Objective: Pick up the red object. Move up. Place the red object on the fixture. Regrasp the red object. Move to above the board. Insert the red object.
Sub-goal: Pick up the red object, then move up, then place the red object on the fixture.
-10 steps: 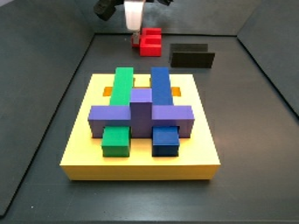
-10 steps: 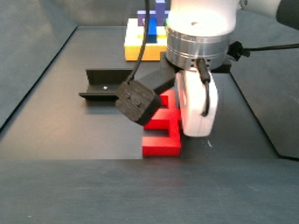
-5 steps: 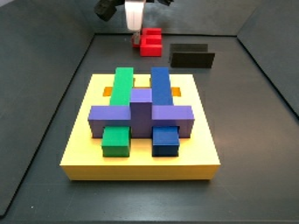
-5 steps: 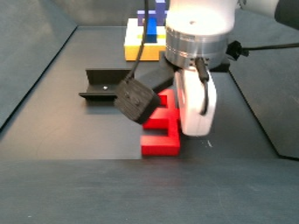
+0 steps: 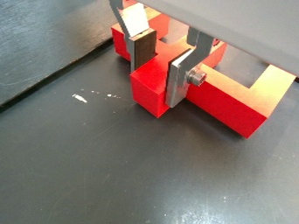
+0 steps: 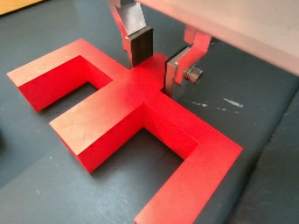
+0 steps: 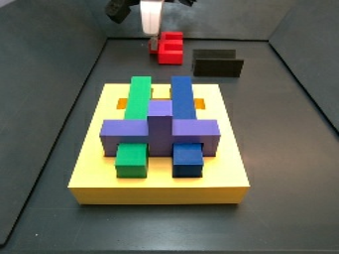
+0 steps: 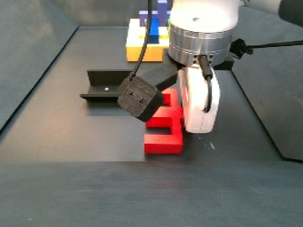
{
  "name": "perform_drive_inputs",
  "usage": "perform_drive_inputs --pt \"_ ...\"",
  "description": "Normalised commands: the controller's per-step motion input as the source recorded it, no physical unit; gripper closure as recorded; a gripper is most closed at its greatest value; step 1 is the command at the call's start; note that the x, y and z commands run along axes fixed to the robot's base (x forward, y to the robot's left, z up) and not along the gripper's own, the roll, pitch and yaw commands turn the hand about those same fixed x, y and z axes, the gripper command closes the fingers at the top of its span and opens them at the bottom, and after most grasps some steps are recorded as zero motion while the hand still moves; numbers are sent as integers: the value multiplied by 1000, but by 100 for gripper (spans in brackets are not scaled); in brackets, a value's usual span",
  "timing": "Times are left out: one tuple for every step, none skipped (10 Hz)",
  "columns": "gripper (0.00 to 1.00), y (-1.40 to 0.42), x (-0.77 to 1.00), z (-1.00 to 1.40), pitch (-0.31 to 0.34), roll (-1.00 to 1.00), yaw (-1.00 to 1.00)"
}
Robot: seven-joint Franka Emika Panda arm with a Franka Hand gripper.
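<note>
The red object [image 5: 233, 103] lies on the dark floor at the far end of the workspace in a side view [image 7: 169, 45], and directly under the arm in a side view [image 8: 166, 142]. My gripper [image 5: 162, 77] stands over it with the dark pad and the silver finger pressed on either side of its central stem, which also shows in a wrist view [image 6: 158, 70]. The fixture [image 7: 217, 63] stands just beside the red object, with nothing on it [image 8: 104, 86]. The yellow board [image 7: 159, 184] lies at the other end of the floor.
The board carries a purple cross-shaped block [image 7: 161, 129], a green bar [image 7: 138, 94] and a blue bar [image 7: 181, 94]. Dark walls bound the floor on both sides. White scuff marks [image 5: 91, 96] mark the floor beside the red object.
My gripper has shifted very slightly in a side view, and the red object seems to shift with it. Nothing else has moved.
</note>
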Motion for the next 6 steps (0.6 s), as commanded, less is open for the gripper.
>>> perform_drive_inputs --pt "100 0 0 0 0 0 0" --pt "100 0 0 0 0 0 0" --pt "100 0 0 833 0 0 0" --pt "100 37 4 796 11 7 44" --pt "100 9 -14 468 65 47 45" --pt "100 0 0 0 0 -51 0"
